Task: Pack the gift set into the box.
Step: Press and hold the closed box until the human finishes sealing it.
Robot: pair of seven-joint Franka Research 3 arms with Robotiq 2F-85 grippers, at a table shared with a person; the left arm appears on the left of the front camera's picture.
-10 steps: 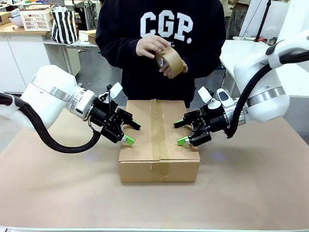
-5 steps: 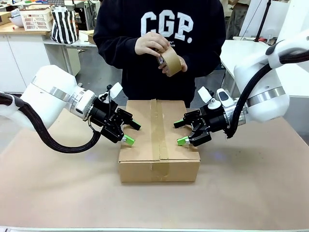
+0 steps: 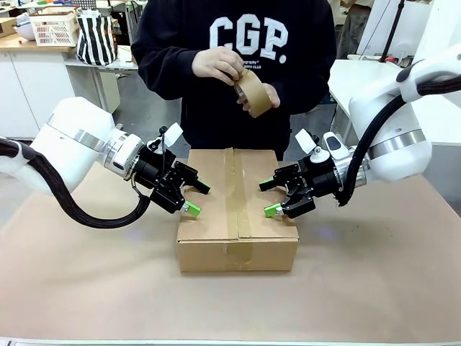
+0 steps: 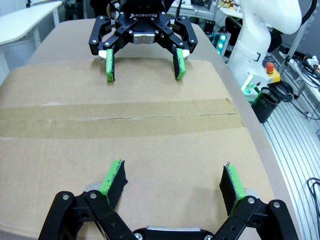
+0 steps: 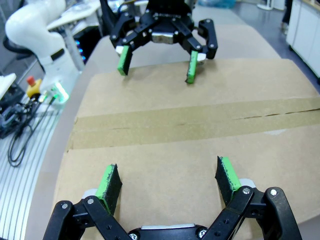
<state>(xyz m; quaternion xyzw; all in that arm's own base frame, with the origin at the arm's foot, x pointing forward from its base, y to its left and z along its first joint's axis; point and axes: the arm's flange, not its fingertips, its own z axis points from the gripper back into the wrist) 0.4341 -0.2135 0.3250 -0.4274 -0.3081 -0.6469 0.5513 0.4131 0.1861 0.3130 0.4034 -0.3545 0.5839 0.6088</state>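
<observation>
A workshop with shelves and white cabinets lies behind a brown-covered bench (image 3: 374, 288). The box (image 3: 209, 231) sits mid-bench, nearer the far edge, its flaps shut and a strip of tape (image 3: 235, 194) running along the centre seam and down the near face. The gift set is not visible; judging by the sealed flaps, it is already inside, so packing looks all but done.

The left gripper (image 3: 194, 197) and right gripper (image 3: 268, 197) rest over the box's left and right top flaps, each with fingers apart and holding nothing. Behind the far edge, a person's hands (image 3: 220, 65) hold a tape roll (image 3: 253, 92). Bare bench surrounds the box, leaving both arms free to draw outward.
</observation>
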